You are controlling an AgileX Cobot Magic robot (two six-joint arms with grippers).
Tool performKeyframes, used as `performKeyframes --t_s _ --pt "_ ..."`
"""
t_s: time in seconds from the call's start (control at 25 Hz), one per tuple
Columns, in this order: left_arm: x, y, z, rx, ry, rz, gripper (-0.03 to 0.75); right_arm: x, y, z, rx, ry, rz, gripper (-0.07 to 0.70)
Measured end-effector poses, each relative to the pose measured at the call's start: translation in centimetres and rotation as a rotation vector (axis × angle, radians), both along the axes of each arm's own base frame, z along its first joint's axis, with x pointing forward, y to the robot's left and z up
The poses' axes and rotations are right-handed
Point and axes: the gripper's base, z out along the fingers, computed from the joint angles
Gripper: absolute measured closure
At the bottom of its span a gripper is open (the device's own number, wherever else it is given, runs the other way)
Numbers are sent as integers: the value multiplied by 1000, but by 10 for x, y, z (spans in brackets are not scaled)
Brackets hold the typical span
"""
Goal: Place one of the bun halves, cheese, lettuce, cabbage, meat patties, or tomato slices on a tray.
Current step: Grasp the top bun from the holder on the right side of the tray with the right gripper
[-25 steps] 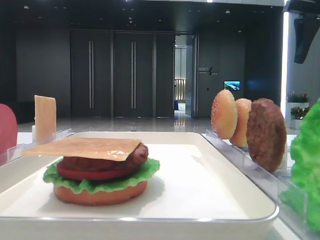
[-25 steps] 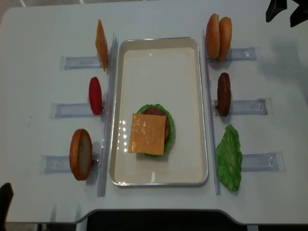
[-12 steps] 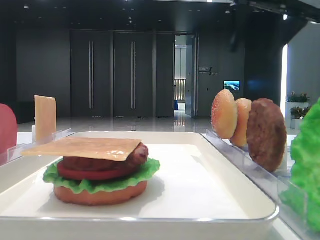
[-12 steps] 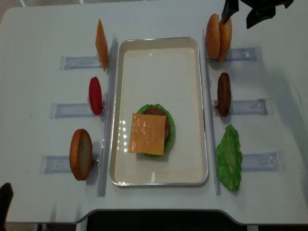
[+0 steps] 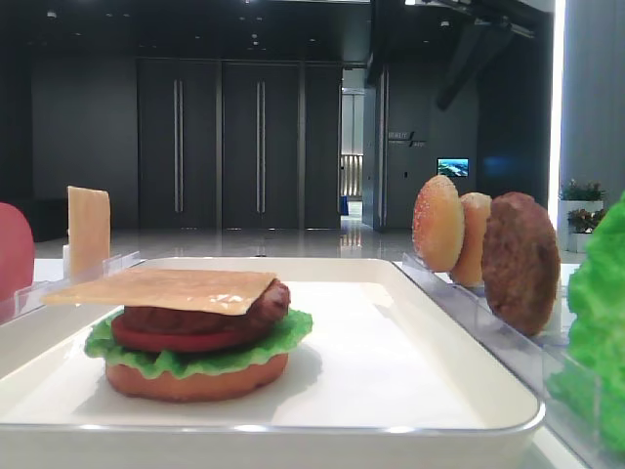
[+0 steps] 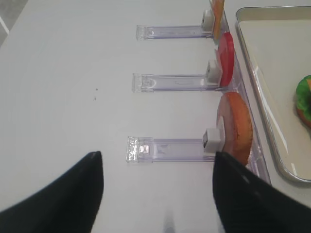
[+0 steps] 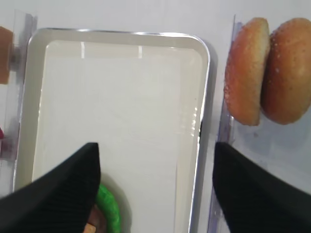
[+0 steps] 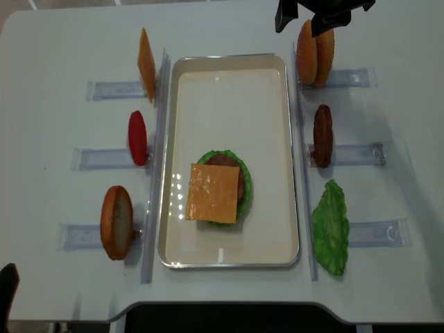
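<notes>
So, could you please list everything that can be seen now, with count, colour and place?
tray: one, white, table centre.
stacked burger: one, bottom bun, lettuce, tomato, patty, orange cheese on top; on the tray.
cheese slice: one, orange, upright, left far rack.
tomato slice: one, red, left middle rack.
bun half: one, orange-brown, left near rack.
bun halves: two, golden-tan, right far rack.
meat patty: one, dark brown, right middle rack.
lettuce leaf: one, green, right near rack.
right gripper: black, open, above the bun halves.
left gripper: black, open, over bare table.
</notes>
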Motion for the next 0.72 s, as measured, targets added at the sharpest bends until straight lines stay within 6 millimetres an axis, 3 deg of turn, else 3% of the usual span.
performKeyframes --t_s 0.32,0.72 --pt "0 0 0 0 0 0 181 13 1 -16 -12 -19 -17 163" --pt "0 0 0 0 0 0 181 29 -17 -24 -43 -57 -65 163"
